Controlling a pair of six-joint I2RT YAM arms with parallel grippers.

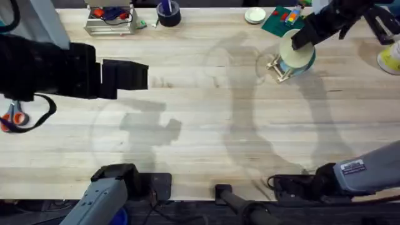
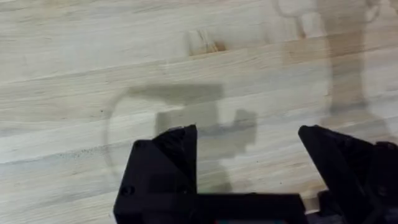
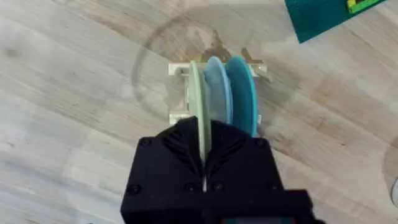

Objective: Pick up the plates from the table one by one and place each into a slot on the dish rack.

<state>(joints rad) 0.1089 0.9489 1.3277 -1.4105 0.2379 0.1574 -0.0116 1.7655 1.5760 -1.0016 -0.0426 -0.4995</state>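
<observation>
— Where do we see the plates?

— Two stand on edge in the dish rack [image 3: 214,93], at the table's [image 1: 206,125] far right. The cream-yellow plate [image 3: 198,109] is still held at one slot, the light blue plate [image 3: 216,93] just beside it, the teal plate [image 3: 244,93] on the other side of that.

— And our right gripper [image 3: 204,158]?

— Its black fingers are pinched narrow on the cream-yellow plate's rim, right over the rack. From overhead we see the right gripper [image 1: 300,39] covering the plate's top edge.

— The left gripper [image 2: 249,162]?

— Spread wide above bare wood, holding nothing, well apart from the rack.

— Anything else nearby?

— A green mat [image 3: 329,15] just past the rack, a small white dish [image 1: 255,15] beside it, and a roll of tape [image 1: 169,12] along the far edge.
</observation>
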